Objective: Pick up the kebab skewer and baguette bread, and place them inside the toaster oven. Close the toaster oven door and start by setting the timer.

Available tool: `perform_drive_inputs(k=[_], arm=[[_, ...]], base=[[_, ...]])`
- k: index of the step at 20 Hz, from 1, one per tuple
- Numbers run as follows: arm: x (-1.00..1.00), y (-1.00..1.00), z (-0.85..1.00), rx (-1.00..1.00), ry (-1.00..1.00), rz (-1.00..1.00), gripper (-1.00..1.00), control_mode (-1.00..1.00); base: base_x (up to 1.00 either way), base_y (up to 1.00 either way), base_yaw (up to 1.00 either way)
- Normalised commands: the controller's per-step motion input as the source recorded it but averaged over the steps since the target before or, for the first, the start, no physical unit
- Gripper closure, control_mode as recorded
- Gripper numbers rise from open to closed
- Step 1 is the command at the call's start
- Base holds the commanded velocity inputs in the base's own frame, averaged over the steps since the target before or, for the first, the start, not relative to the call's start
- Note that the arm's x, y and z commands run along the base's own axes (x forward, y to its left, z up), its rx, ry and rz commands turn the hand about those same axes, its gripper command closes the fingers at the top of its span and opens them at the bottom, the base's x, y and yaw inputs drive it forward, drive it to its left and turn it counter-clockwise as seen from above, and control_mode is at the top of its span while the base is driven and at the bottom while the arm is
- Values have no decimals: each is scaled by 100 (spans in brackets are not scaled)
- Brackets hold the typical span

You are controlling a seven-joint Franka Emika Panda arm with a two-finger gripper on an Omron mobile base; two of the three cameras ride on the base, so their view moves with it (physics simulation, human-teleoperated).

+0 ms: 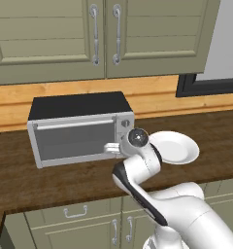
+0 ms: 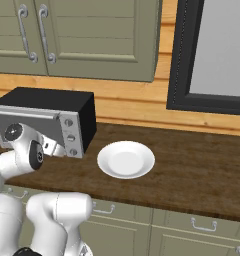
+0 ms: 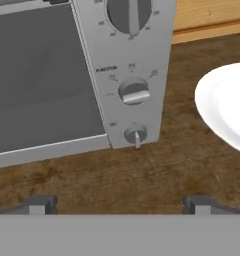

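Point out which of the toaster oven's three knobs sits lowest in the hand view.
The smallest knob, at the bottom of the toaster oven panel, its pointer aimed down; the two larger knobs sit above it.

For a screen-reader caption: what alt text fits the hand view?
Close view of the toaster oven: closed grey glass door and a column of three knobs. Two dark fingertips, spread wide, rise over the wooden counter, a white plate's edge nearby.

- Arm (image 1: 152, 194) rises from the base, bends at the elbow and reaches forward at low height.
- Wrist (image 2: 29, 152) folded over; hand directed forward and slightly down.
- Pincer (image 3: 122, 204): two dark fingertips (image 3: 39, 204) set wide apart at the bottom of the hand view, nothing between them.
- Fingers touch nothing; pincer hangs free above the counter (image 3: 142, 175).
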Motion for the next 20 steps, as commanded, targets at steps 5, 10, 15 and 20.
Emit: perform_drive_inputs(k=[5, 10, 15, 20], arm=[[0, -13, -12, 11, -1, -5, -100, -100], [0, 0, -19, -1, -15, -3, -100, -100], [-11, 1, -12, -12, -18, -8, -100, -100], [-4, 0, -32, -14, -8, -11, -100, -100]], base=[[0, 0, 0], [0, 0, 0], [0, 0, 0], [0, 0, 0]])
